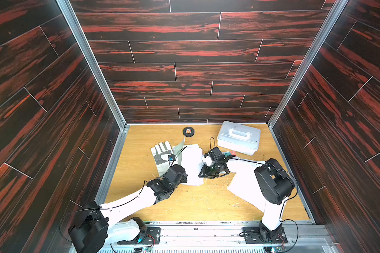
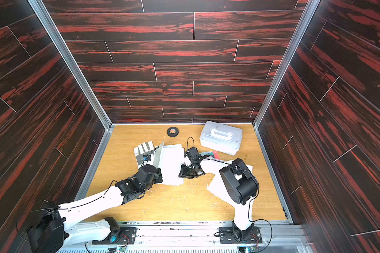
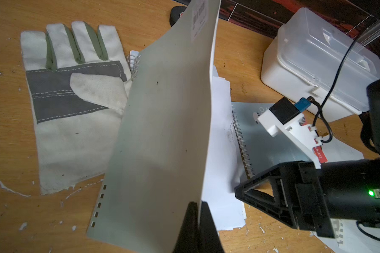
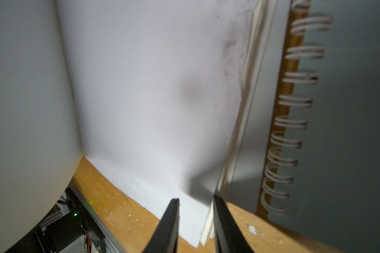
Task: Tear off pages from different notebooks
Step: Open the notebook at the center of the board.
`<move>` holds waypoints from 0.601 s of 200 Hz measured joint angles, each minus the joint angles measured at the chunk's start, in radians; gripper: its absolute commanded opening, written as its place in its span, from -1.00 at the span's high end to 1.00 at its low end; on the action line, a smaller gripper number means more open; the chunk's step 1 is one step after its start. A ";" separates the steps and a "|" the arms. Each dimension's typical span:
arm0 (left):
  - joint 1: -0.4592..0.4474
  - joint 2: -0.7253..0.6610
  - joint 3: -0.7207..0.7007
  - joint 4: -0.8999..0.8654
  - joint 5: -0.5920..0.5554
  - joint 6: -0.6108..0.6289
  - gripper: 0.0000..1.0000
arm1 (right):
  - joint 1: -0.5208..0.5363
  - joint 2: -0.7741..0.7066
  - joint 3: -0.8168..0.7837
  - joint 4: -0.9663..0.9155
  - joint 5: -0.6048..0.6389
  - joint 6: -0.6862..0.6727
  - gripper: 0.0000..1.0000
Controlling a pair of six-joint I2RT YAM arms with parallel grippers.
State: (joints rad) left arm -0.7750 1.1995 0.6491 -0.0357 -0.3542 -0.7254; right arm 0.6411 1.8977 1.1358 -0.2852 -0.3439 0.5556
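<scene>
My left gripper (image 3: pixel 199 204) is shut on the lower edge of a pale grey-green sheet (image 3: pixel 162 131), which stands upright with punched holes along one side and a barcode sticker. In both top views this sheet (image 1: pixel 180 149) (image 2: pixel 159 154) rises beside the glove. A stack of white pages (image 1: pixel 192 166) (image 3: pixel 222 142) (image 4: pixel 151 98) lies flat on the table. To its right lies a grey spiral-bound notebook (image 3: pixel 272 140) (image 4: pixel 349 109). My right gripper (image 4: pixel 195 199) (image 1: pixel 200 175) is open and low over the stack's near corner, one finger against the notebook's edge. That notebook's teal-and-coral end (image 1: pixel 228 152) peeks out behind it.
A white-and-grey work glove (image 1: pixel 161 157) (image 3: pixel 75 109) lies left of the pages, with a spiral binding (image 3: pixel 133 63) at its edge. A translucent plastic box (image 1: pixel 239 138) stands at the back right, a black tape roll (image 1: pixel 188 131) at the back. A large white sheet (image 1: pixel 244 186) lies under my right arm.
</scene>
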 measured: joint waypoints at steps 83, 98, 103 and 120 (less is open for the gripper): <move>0.002 0.025 0.003 0.003 0.007 0.011 1.00 | 0.004 0.013 0.018 0.040 -0.123 -0.018 0.37; 0.002 0.025 0.003 0.003 0.007 0.011 1.00 | 0.005 0.024 0.026 0.057 -0.158 -0.018 0.36; 0.002 0.025 0.003 0.003 0.007 0.011 1.00 | 0.005 0.029 0.031 0.061 -0.169 -0.018 0.36; 0.002 0.025 0.003 0.005 0.008 0.011 1.00 | 0.007 0.047 0.044 0.068 -0.195 -0.018 0.35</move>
State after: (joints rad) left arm -0.7731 1.2247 0.6525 -0.0311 -0.3462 -0.7139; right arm 0.6479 1.9450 1.1801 -0.2169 -0.5385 0.5381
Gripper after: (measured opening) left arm 0.072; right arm 0.323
